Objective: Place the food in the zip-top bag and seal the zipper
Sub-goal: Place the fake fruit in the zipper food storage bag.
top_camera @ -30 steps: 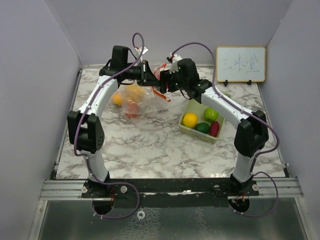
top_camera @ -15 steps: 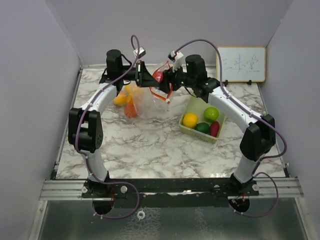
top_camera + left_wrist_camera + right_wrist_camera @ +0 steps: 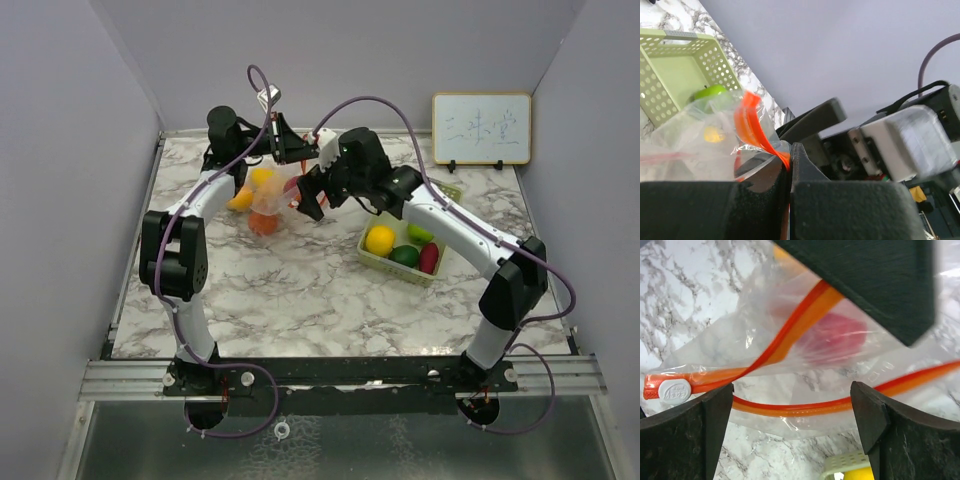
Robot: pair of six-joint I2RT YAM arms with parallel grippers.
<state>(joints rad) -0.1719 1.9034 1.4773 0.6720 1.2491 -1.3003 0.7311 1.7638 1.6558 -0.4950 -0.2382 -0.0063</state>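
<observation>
Bag [image 3: 268,205] looks thin, floppy and slippery, best held by its orange zipper strip [image 3: 790,408], which left fingers [image 3: 840,212] pinch tight while right fingers [image 3: 680,440] gape wide.

Walls [image 3: 350,50]: plain pale lavender-grey, back and both sides.
Counter [image 3: 320,295]: white marble pattern, grey veins.
Whiteboard [image 3: 481,128]: small, wood-framed, propped at back right; faint writing, unreadable.
Rail [image 3: 340,375]: metal, along near edge.
Light: even, soft shadows.
</observation>
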